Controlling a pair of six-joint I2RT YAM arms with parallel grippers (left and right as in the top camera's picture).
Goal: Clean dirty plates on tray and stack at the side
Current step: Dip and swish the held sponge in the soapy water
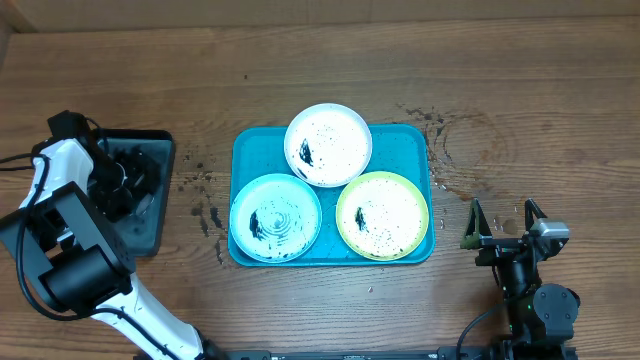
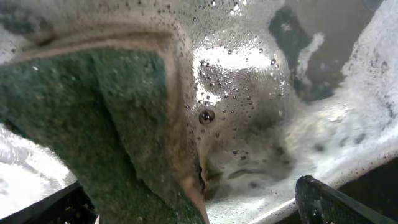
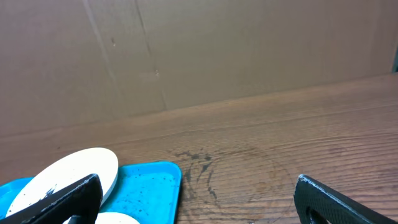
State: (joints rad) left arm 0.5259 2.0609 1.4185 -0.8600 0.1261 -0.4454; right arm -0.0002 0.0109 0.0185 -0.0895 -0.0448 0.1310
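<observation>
The turquoise tray lies mid-table and holds three dirty plates. The white-rimmed plate is at the back, the light blue one front left, the yellow-green one front right. All have black specks and smears inside. My left gripper is down in the black tray at the far left. In the left wrist view its jaws are open around a green and tan sponge in soapy water. My right gripper is open and empty, right of the tray; its wrist view shows the tray corner and white plate.
Dark wet smears mark the wood left of the tray and at its back right corner. A brown cardboard wall stands behind the table.
</observation>
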